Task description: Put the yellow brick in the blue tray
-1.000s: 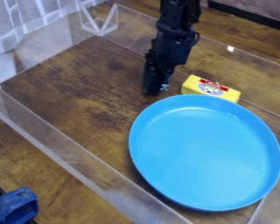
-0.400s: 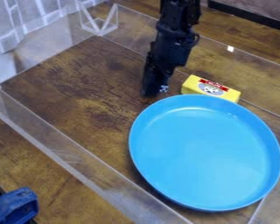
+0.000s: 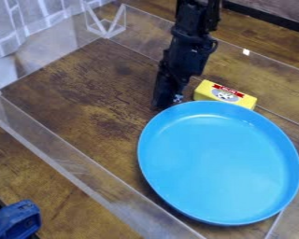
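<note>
The yellow brick, with a red-and-white label on top, lies flat on the wooden table just beyond the far rim of the blue tray. My black gripper points steeply down, its tips close to the table just left of the brick. Its fingers are shut with nothing visible between them. It stands beside the brick, not around it, and a narrow gap separates them. Nothing lies in the tray.
A clear plastic wall runs along the near-left side of the wooden table, with another clear panel at the far left. A blue object shows at the bottom left corner, outside the wall.
The arm has leaned slightly to the right at its top. The gripper tips stay at about the same spot beside the brick. Brick and tray have not moved.
</note>
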`<state>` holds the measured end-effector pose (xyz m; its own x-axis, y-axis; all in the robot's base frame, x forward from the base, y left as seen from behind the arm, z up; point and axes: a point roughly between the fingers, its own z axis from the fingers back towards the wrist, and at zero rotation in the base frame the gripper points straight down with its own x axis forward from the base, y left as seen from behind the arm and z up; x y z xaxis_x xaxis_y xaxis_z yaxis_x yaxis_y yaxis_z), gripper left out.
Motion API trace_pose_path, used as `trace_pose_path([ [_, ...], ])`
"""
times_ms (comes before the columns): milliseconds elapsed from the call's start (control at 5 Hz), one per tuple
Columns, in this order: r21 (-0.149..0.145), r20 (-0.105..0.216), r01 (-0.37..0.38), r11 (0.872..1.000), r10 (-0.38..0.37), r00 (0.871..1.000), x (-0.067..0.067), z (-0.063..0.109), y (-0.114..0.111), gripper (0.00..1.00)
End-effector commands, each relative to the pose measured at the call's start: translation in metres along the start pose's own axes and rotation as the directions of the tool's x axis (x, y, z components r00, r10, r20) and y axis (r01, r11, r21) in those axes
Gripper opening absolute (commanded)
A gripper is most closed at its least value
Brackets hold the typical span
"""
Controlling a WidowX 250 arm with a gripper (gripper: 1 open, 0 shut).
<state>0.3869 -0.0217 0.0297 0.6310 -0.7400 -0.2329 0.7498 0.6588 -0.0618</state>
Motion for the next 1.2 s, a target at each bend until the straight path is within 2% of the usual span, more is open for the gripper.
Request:
trace_pose_path([
  [0,0.040,0.030,0.012,0.999,-0.013,0.999,0.006,0.031,-0.003,0.00],
  [1000,-0.010,-0.033,0.012,1.000,-0.012,0.999,0.000,0.050,-0.019,0.00],
])
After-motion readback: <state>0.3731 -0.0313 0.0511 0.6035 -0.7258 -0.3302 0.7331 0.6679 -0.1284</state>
